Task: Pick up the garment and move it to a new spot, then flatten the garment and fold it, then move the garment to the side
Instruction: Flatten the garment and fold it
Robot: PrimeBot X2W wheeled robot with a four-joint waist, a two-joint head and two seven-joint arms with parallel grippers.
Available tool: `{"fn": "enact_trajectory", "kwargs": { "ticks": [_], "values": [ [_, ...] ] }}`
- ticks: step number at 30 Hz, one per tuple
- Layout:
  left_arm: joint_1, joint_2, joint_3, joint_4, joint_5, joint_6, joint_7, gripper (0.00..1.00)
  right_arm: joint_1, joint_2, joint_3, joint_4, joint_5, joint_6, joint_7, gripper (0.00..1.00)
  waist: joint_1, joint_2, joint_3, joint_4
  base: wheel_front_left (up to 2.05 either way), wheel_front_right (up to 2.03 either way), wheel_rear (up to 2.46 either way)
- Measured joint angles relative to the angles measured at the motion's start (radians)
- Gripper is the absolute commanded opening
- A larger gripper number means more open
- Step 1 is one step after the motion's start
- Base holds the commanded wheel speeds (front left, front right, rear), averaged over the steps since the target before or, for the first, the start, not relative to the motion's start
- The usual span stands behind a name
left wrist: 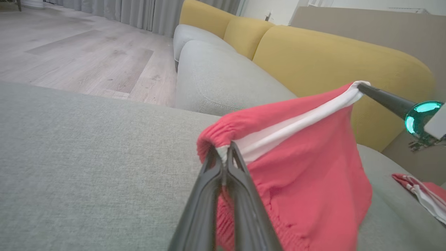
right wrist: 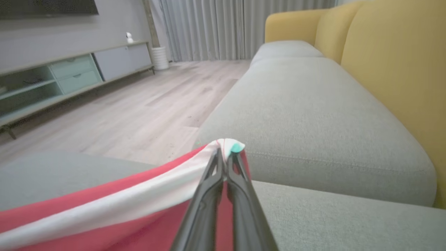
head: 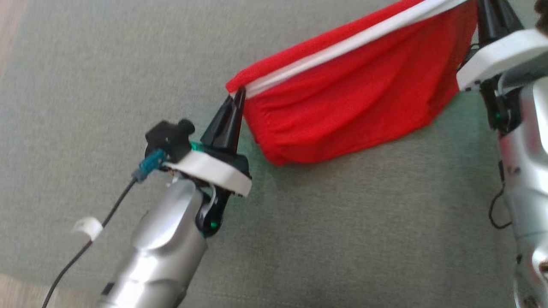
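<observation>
I hold the garment (head: 351, 98) stretched between both arms; left fingers (head: 227, 124) and right fingers (head: 492, 17) each clamp one end of the white-striped edge; cloth hangs over the sofa (head: 128, 64).

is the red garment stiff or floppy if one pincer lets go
Probably floppy: the garment sags in loose folds between the left pincer and right pincer. Likely light, since two pinched corners carry it. Released at one end, it would probably swing down and crumple on the seat.
</observation>
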Motion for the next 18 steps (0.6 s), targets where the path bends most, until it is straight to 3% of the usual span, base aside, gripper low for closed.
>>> {"fn": "enact_trajectory", "kwargs": {
  "ticks": [6, 7, 8, 9, 14, 18],
  "values": [
    [-0.024, -0.006, -0.005, 0.027, -0.018, 0.000, 0.000, 0.00, -0.044, 0.023, -0.026, 0.128, -0.059, 0.000, -0.019, 0.00, -0.0002, 0.0000, 0.052, 0.032, 0.00, 0.00, 0.00],
    [-0.024, -0.007, -0.007, 0.027, -0.031, 0.000, 0.000, 0.15, -0.049, 0.029, -0.029, 0.147, -0.064, 0.000, -0.029, 0.45, -0.0002, 0.0000, 0.058, 0.035, 0.00, 0.00, 0.00],
    [-0.024, -0.007, -0.007, 0.027, -0.041, 0.000, 0.000, 0.47, -0.056, 0.035, -0.029, 0.165, -0.072, 0.000, -0.040, 1.00, -0.0002, 0.0000, 0.063, 0.036, 0.00, 0.00, 0.00],
    [-0.024, -0.007, -0.007, 0.027, -0.044, 0.000, 0.000, 1.00, -0.061, 0.042, -0.032, 0.177, -0.073, 0.000, -0.055, 1.00, -0.0002, 0.0000, 0.066, 0.037, 0.00, 0.00, 0.00],
    [-0.019, -0.009, 0.025, 0.026, -0.042, 0.003, 0.000, 1.00, -0.084, 0.053, -0.034, 0.222, -0.067, 0.000, -0.125, 1.00, -0.0004, 0.0000, 0.065, 0.032, 0.00, 0.00, 0.00],
    [0.008, -0.009, 0.060, 0.006, 0.012, 0.034, 0.000, 1.00, -0.084, 0.046, -0.038, 0.264, -0.063, 0.000, -0.160, 1.00, -0.0004, 0.0000, 0.054, 0.028, 0.00, 0.00, 0.00]
  ]
}}
